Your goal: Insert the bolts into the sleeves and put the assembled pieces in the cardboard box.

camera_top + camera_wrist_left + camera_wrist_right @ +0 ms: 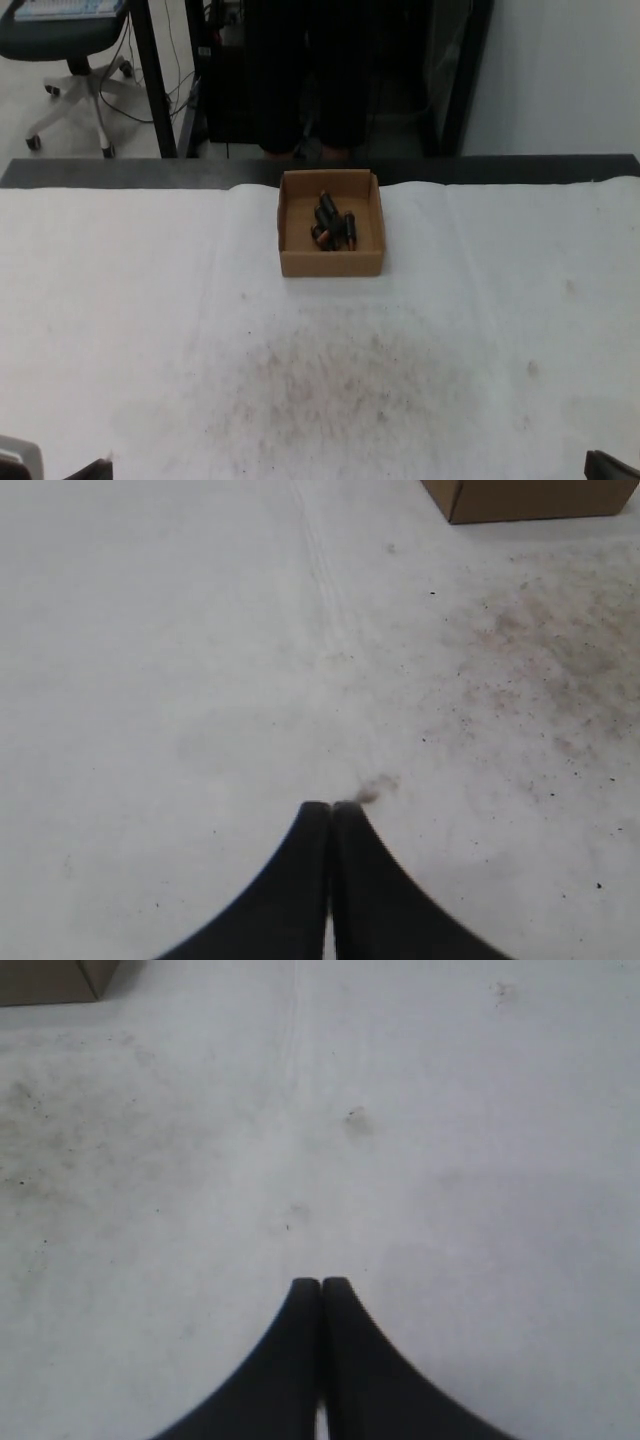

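Note:
The cardboard box [331,262] stands at the far middle of the white-covered bench, with several dark assembled bolt-and-sleeve pieces [331,227] lying in it. A corner of the box [530,500] appears in the left wrist view, and another corner of the box [50,982] in the right wrist view. My left gripper [331,808] is shut with nothing in it, hovering over bare cloth near the bench's front. My right gripper [321,1284] is also shut and holds nothing. Both arms sit at the near corners of the bench, far from the box.
A white cloth [150,330] covers the bench, with a speckled dirty patch [340,380] in front of the box. Beyond the far edge stand an office chair [70,60] and dark frames with a person's legs [300,90].

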